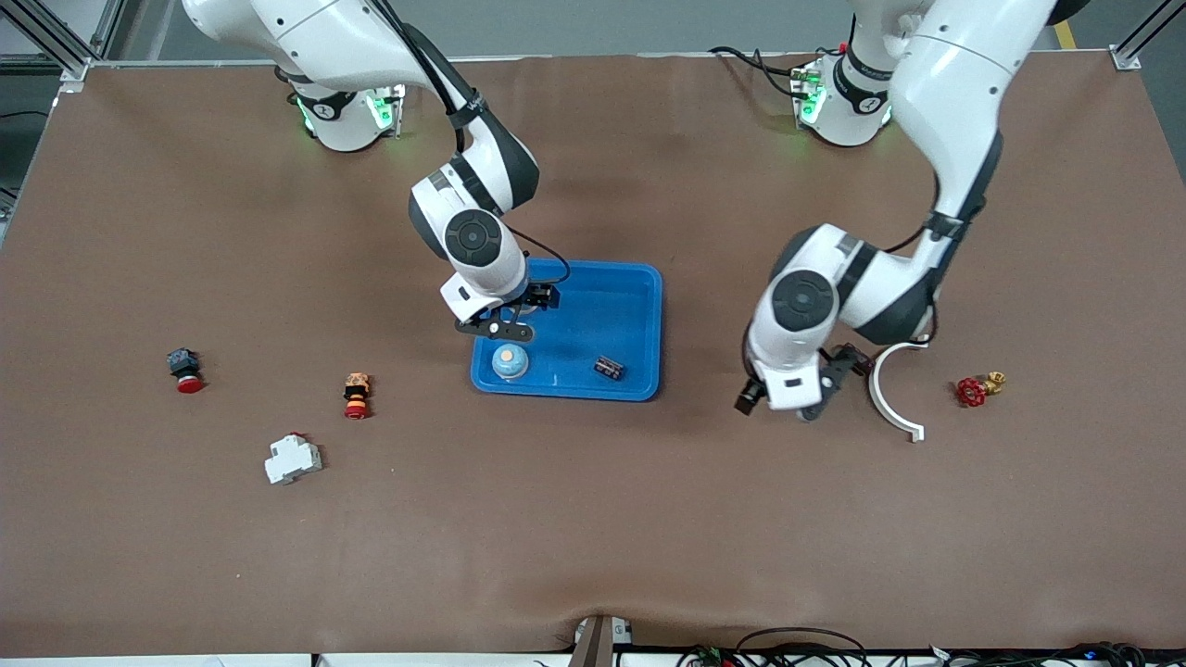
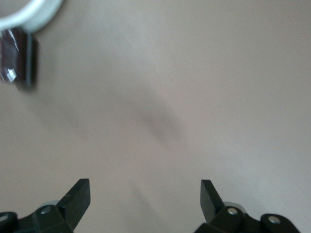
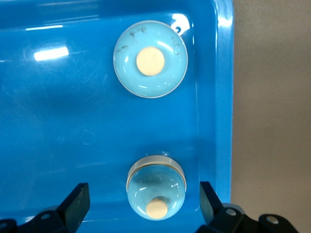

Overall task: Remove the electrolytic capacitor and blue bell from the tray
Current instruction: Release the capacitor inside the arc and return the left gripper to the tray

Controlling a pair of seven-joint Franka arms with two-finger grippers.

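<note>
a blue tray (image 1: pixel 639 287) sits in the middle of the frame in the front view, on the brown surface (image 1: pixel 593 537). the capacitor (image 1: pixel 609 368), a small dark striped piece, lies inside the tray near the rim closest to the camera. a blue domed bell (image 1: pixel 510 361) stands in the tray's corner toward the right arm's end, also close to that rim.

the right gripper (image 3: pixel 144 196) hangs low over the tray, just above that corner. its fingers stand wide open. the right wrist view shows a second bell (image 3: pixel 156 191) between them, with a gap on each side, so nothing is gripped. the first bell shows in the upper part of that view, just beside the tray wall.

the left gripper (image 2: pixel 146 194) is over bare surface toward the left arm's end, well apart from the tray. it is open and empty. near the top edge of the left wrist view lies a dark brown block (image 2: pixel 19 58), touching or just beside a white curved piece (image 1: pixel 894 394).

a red valve (image 1: pixel 977 389) lies near the curved piece. toward the right arm's end are a red-capped button (image 1: pixel 185 371), an orange and red button (image 1: pixel 357 396) and, lower in the frame, a white breaker (image 1: pixel 293 459).
</note>
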